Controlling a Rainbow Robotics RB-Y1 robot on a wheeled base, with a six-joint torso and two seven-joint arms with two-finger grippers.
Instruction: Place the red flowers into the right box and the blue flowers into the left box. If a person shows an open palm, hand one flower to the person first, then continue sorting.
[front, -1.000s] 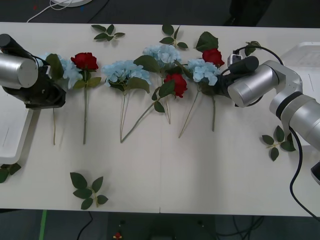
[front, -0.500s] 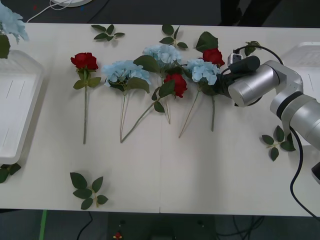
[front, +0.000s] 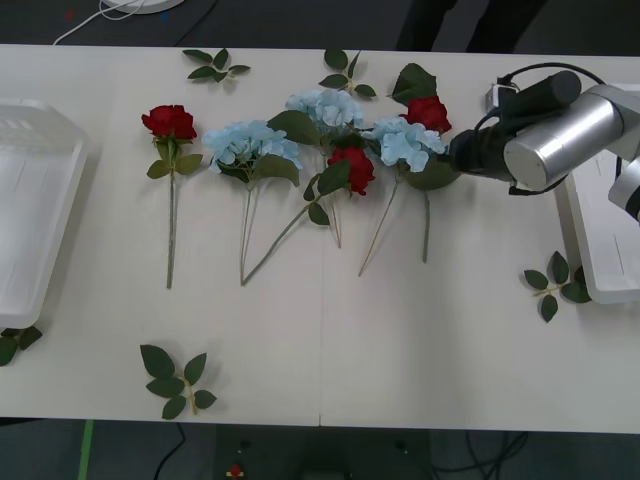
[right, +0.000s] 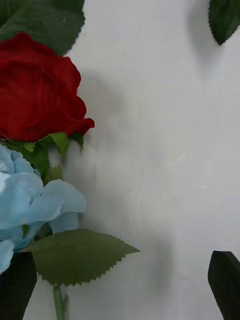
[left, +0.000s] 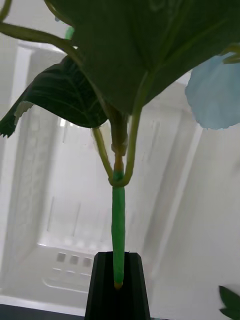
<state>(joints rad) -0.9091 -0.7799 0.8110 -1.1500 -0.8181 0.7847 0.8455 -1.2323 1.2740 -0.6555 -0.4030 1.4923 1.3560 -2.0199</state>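
I see a white table (front: 400, 340) with dark floor beyond its far edge and a white cable (front: 110, 12) trailing there. On my left wrist camera, the left gripper (left: 118, 287) has its black fingers clenched on the green stem of a blue flower (left: 118, 220), held above the left box (left: 60, 240); that white tray (front: 30, 200) sits at the table's left edge. The right gripper (right: 120, 285) is released, its black fingers (right: 225, 285) spread apart just beside the rightmost red rose (right: 37, 90) and a blue hydrangea (right: 25, 200). In the front view the right arm (front: 560, 130) reaches in from the right, over the right box (front: 600, 250). Three red flowers (front: 170, 122) and three blue flowers (front: 245, 142) lie in a row mid-table, stems pointing toward me. Loose leaf sprigs (front: 175, 380) lie scattered around them.
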